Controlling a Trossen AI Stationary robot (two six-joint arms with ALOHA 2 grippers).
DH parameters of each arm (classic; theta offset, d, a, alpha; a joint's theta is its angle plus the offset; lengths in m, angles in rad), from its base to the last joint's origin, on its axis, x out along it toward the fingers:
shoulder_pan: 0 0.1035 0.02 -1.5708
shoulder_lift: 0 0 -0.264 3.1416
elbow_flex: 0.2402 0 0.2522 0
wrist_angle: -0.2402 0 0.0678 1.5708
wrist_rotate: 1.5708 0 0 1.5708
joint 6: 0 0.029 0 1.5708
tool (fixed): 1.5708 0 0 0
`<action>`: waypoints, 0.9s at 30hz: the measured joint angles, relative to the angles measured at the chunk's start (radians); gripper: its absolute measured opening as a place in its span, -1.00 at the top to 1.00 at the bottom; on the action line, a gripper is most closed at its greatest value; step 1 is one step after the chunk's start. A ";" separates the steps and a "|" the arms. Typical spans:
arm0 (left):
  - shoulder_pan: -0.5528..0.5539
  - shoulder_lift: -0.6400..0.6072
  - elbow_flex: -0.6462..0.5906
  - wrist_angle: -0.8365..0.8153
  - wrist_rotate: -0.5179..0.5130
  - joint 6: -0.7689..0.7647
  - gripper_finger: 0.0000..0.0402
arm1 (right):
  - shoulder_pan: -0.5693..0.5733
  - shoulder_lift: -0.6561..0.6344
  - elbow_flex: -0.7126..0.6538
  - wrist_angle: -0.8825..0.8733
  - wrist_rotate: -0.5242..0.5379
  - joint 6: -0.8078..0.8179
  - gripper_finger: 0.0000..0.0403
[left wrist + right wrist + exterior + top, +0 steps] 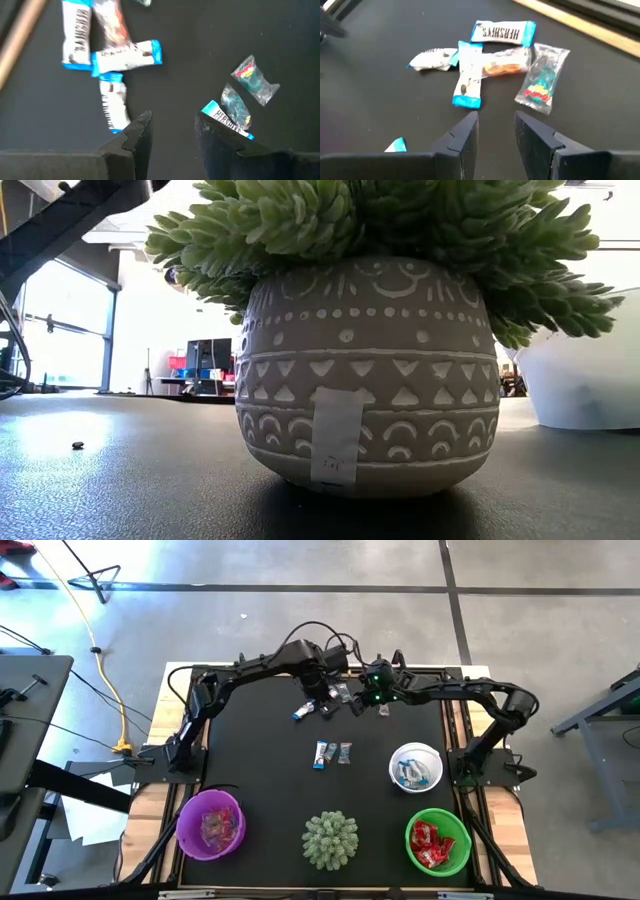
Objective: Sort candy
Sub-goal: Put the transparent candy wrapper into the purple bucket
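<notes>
While both hover open | left hand (172, 131) | right hand (495, 131) | candy (492, 62) just ahead.

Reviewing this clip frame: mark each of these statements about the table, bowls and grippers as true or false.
1. The green bowl holds red candy. True.
2. The white bowl is empty. False: it holds blue-and-white candy.
3. Both grippers are over the far part of the table. True: the left gripper and right gripper sit close together there.
4. The left gripper grips a candy. False: its fingers stand open with nothing between.
5. The purple bowl sits next to the white bowl. False: it is at the opposite corner, left of the spiky plant.
</notes>
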 joint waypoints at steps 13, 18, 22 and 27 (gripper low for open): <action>-0.049 -0.156 0.001 0.022 -0.144 -0.106 0.35 | -0.082 0.073 0.000 0.004 -0.057 0.006 0.39; -0.067 -0.185 0.001 0.059 -0.152 -0.137 0.35 | -0.082 0.148 0.000 0.079 -0.100 0.032 0.39; -0.078 -0.193 0.001 0.077 -0.156 -0.158 0.35 | -0.082 0.177 0.000 0.167 -0.111 0.068 0.39; -0.084 -0.193 0.001 0.077 -0.156 -0.185 0.35 | -0.087 0.180 0.000 0.175 -0.002 0.003 0.39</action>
